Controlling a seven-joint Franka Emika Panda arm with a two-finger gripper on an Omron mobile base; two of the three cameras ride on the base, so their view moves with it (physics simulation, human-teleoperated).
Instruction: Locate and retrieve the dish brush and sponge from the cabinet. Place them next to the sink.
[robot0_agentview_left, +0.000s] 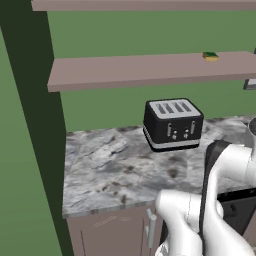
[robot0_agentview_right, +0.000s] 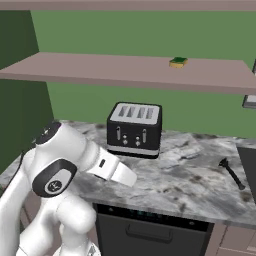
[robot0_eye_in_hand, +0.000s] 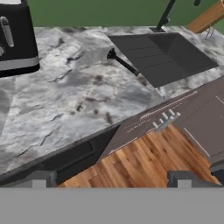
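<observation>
Tool: the two-finger tool (robot0_eye_in_hand: 111, 179) of the white arm hangs off the front edge of the tabletop, above the wooden floor (robot0_eye_in_hand: 140, 164); its two small dark tips stand far apart with nothing between them, so it is released.
Dish brush: the slim black dish brush with a thin handle and round dark head (robot0_eye_in_hand: 122, 62) (robot0_agentview_right: 231, 172) lies flat on the grey marbled stone tabletop (robot0_eye_in_hand: 78, 100), well ahead of the tool and slightly to its right, its handle end just beside the near-left corner of the sink.
Sink: the dark square sink basin (robot0_eye_in_hand: 162, 57) is sunk into the tabletop ahead and to the right of the tool.
Sponge: the tiny flat sponge, green top over yellow body (robot0_agentview_left: 210, 56) (robot0_agentview_right: 178, 62), sits on the lower mauve-brown shelf board of the open cabinet (robot0_agentview_left: 150, 70), high above the tool and well apart from it.
Toaster: the black four-slot toaster with a silver top (robot0_agentview_left: 173, 124) (robot0_eye_in_hand: 15, 37) stands on the tabletop below that shelf, ahead and to the left of the tool.
</observation>
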